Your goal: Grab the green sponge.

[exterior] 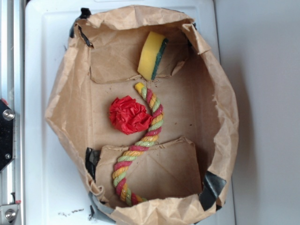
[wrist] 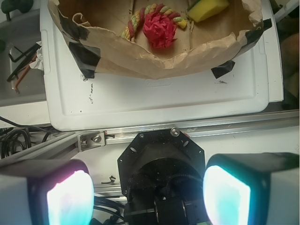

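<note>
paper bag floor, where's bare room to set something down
Free: the bag floor right of the rope, up to the right wall; also left of the green sponge, above the red wad. Crowded: the centre, where wad touches rope.

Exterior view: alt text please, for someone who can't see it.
Top-down view of an open brown paper bag on a white tray. Inside, a green sponge leans at the far end, with a crumpled red plastic wad beside a red, yellow and green rope. No gripper is visible.
</note>
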Motion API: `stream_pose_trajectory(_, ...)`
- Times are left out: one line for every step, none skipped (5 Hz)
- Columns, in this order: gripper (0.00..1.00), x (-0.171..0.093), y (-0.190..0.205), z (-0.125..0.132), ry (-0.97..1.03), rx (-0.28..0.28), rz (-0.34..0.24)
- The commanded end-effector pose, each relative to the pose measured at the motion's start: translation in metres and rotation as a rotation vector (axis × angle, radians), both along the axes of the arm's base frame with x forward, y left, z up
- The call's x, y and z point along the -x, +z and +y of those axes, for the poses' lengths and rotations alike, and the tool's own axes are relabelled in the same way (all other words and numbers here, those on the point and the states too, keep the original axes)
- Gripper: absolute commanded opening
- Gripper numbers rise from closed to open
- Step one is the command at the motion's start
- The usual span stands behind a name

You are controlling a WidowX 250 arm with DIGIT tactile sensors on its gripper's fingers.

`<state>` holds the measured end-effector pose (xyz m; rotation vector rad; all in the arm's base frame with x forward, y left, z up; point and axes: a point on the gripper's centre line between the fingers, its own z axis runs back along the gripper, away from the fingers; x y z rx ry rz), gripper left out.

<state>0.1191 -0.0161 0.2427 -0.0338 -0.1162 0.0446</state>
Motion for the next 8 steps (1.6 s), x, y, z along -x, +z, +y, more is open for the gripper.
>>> stream_pose_trajectory(1.0, 0.0, 0.0, 0.0, 0.0, 0.0, 0.0)
stream_pose_trajectory(1.0, -0.05, -0.01, 0.017, 0.076, 0.01, -0.017)
stream_pose_trajectory(1.0, -0.094, -0.017, 0.038, 0.176, 0.007, -0.048)
stream_pose_trajectory(1.0, -0.127, -0.026, 0.057, 0.297, 0.001, -0.114)
stream_pose_trajectory(1.0, -0.141, -0.038, 0.066, 0.542, 0.036, -0.221)
stream_pose_trajectory(1.0, -0.147, -0.052, 0.074, 0.757, 0.083, -0.258)
stream_pose_trajectory(1.0, -0.155, -0.062, 0.078, 0.873, 0.097, -0.271)
stream_pose_trajectory(1.0, -0.162, -0.08, 0.083, 0.926, 0.104, -0.268)
